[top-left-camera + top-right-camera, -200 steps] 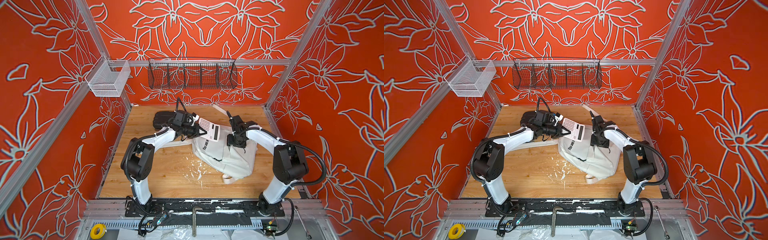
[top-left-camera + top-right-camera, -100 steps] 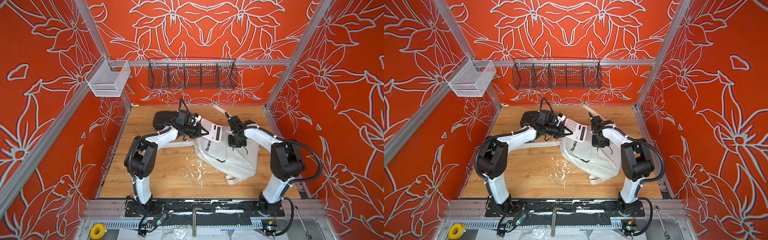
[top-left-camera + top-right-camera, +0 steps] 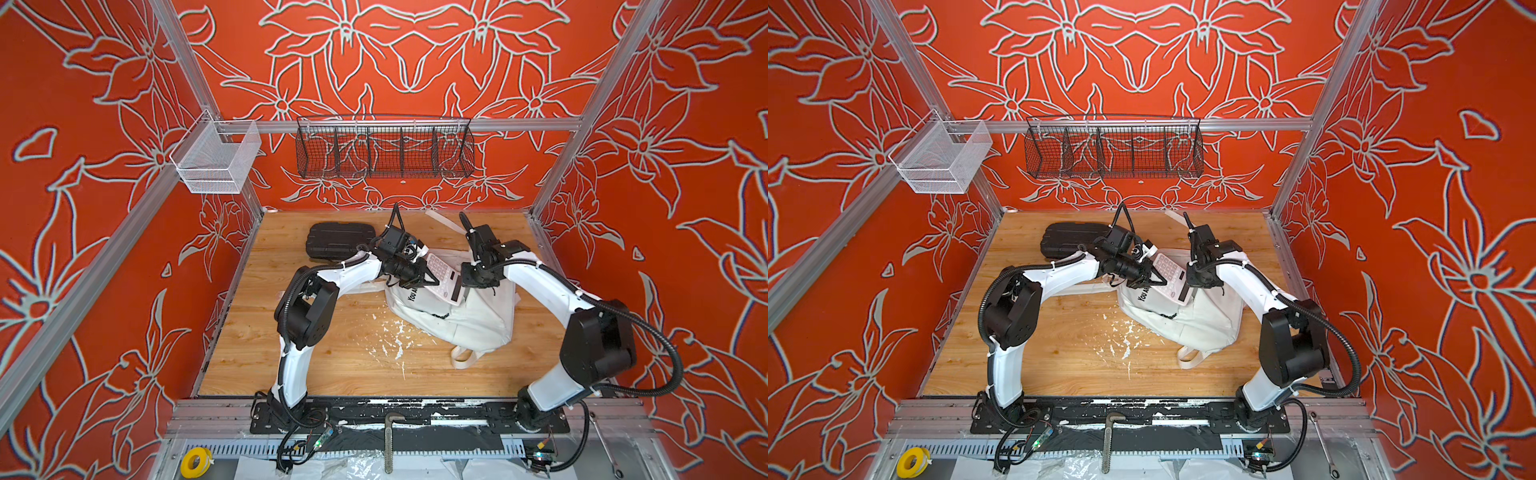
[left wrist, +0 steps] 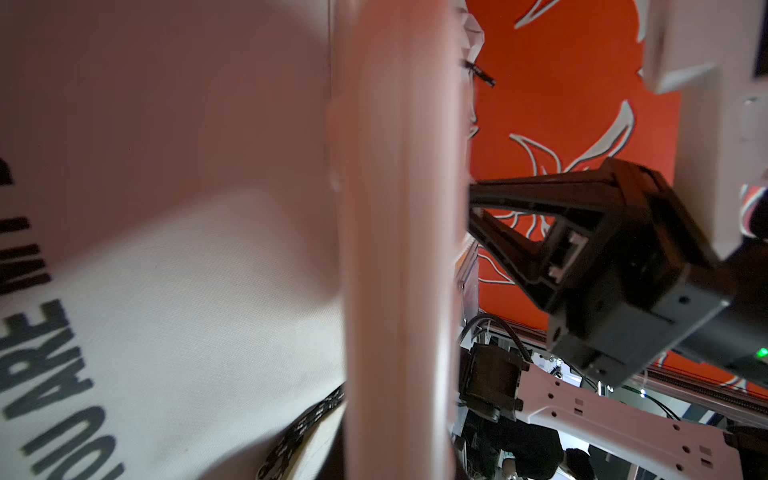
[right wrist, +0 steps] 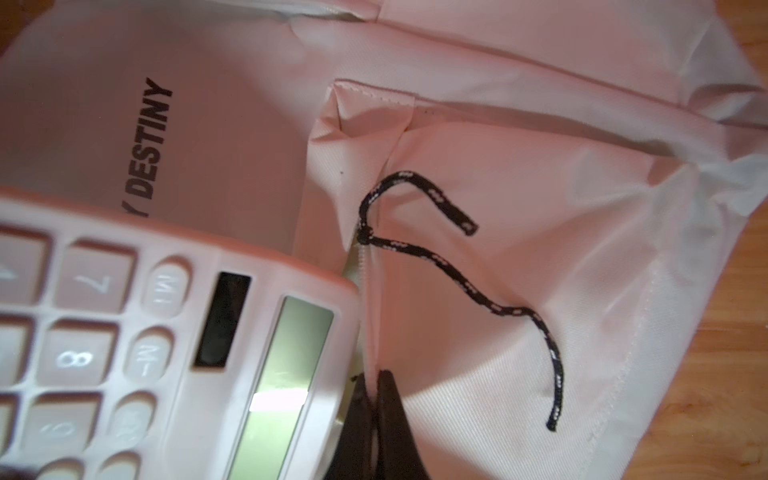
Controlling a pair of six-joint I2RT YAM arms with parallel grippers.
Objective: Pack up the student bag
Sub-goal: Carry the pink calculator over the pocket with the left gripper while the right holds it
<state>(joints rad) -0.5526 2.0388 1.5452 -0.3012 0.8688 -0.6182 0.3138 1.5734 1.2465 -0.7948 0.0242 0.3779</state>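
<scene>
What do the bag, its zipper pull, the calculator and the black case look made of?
student bag: white woven fabric, matte; fine weave, stitched seams and soft creases show.
zipper pull: braided black cord with white flecks, limp.
calculator: pale pink hard plastic, smooth with a slight sheen; moulded keys.
black case: rigid and ribbed, probably moulded plastic; too far off to be sure.

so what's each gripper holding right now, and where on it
The left gripper holds the pink calculator by one edge. The right gripper pinches fabric of the bag beside its zipper.
</scene>
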